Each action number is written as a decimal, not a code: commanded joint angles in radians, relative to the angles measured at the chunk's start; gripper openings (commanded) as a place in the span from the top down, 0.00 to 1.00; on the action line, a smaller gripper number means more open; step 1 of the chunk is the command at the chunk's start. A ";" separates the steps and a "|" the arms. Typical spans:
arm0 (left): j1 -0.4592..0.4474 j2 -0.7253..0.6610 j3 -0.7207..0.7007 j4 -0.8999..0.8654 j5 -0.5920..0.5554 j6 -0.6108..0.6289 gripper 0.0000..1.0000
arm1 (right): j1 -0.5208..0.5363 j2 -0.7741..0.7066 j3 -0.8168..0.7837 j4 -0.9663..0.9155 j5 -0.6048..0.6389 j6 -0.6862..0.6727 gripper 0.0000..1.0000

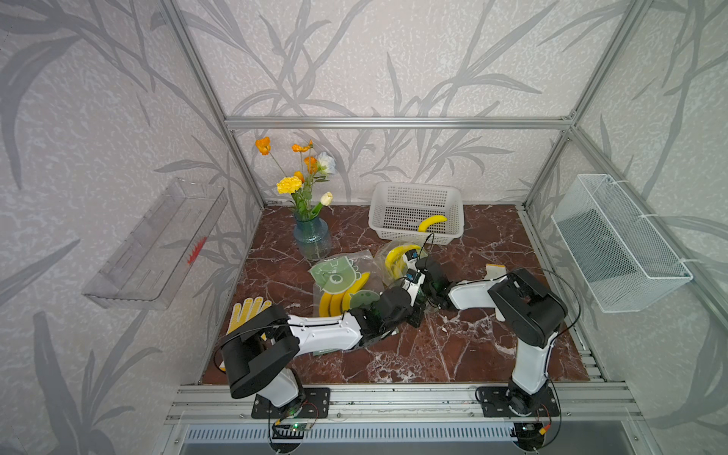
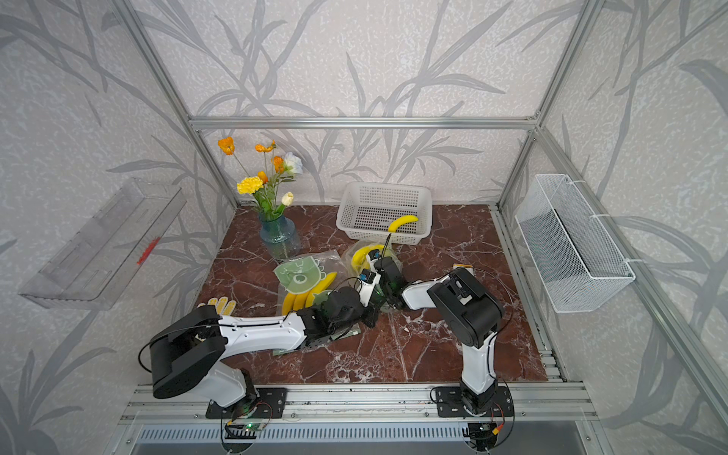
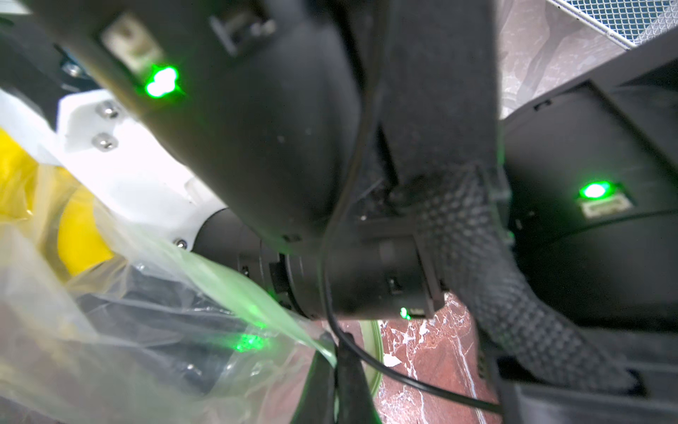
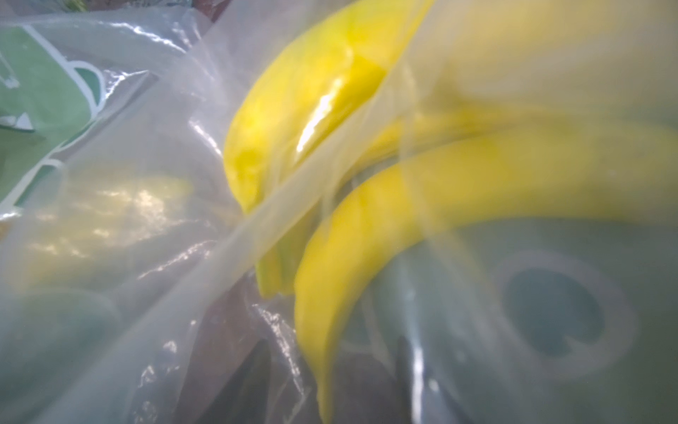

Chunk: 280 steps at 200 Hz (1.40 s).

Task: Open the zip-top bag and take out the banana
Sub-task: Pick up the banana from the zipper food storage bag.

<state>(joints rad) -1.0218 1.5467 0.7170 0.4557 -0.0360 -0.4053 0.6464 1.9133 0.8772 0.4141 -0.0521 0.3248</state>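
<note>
The left fingers (image 3: 354, 389) are clenched on the green zip edge (image 3: 234, 290) of the zip-top bag (image 1: 379, 262), pinning its mouth near the middle of the desk (image 1: 453, 346). Just beyond that pinch, the banana (image 1: 395, 254) lies inside the bag as a curved arc. Its far end points toward the basket (image 1: 394, 208) and its near end points back at the right arm (image 1: 472, 293). In the right wrist view, that near end hangs between two dark shapes that seem to be the right fingers (image 4: 251, 378), blurred behind plastic. They are still closing and do not grip it yet. The right arm is plainly the nearer one, so the pull likely runs along the banana's length and out through the mouth.
</note>
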 commanded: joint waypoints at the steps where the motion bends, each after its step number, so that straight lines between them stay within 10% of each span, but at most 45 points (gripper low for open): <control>1: -0.028 -0.004 -0.015 0.041 0.079 -0.006 1.00 | -0.013 0.045 0.004 -0.133 0.055 0.021 0.56; 80: -0.018 -0.037 -0.042 -0.009 -0.018 -0.011 1.00 | -0.051 -0.053 -0.092 -0.103 -0.016 0.056 0.85; 280: -0.009 0.037 0.072 -0.184 -0.170 -0.007 1.00 | -0.075 -0.586 -0.302 -0.407 -0.144 0.018 1.00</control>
<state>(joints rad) -1.0332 1.5627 0.7574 0.2996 -0.2115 -0.4187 0.5747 1.3376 0.5869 0.0673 -0.2131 0.3653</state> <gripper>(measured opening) 0.048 0.048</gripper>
